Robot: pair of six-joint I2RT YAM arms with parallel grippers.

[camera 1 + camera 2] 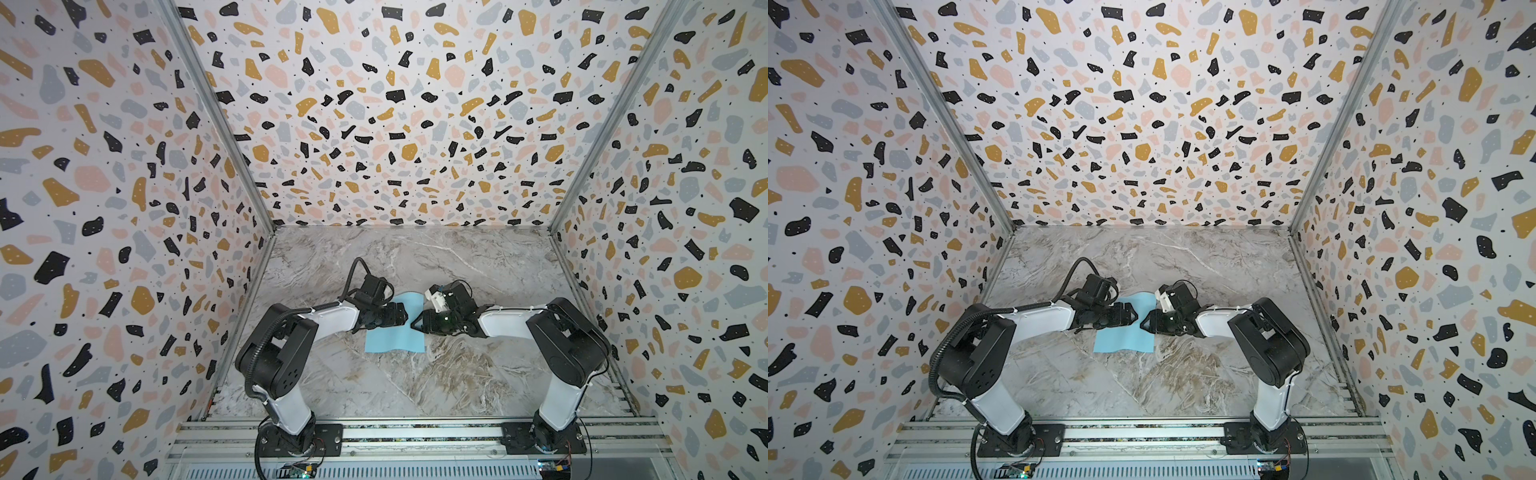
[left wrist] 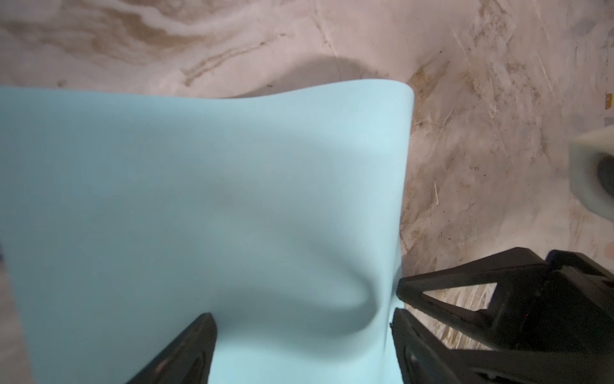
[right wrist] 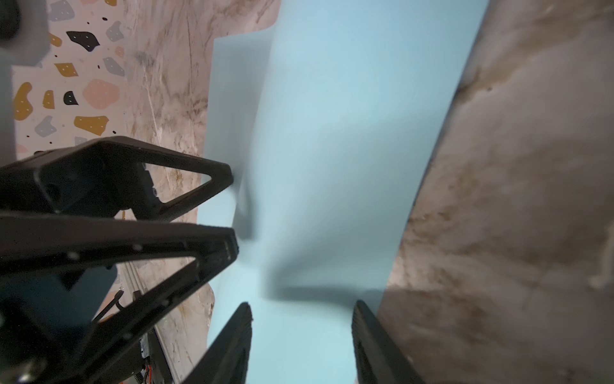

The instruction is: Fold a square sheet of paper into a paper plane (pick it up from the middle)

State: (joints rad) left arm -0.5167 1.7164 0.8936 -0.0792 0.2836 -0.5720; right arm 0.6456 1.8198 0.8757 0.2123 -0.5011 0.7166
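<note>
On my screen the marble table filled the cell floor. The square sheet of paper lay near its middle, between both arms, buckled into a soft ridge (near edge wavy). The left gripper stood over it, jaws spread wide, grasping nothing. The right gripper faced it at the sheet's right edge, jaws parted, paper between them unpinched.
</note>
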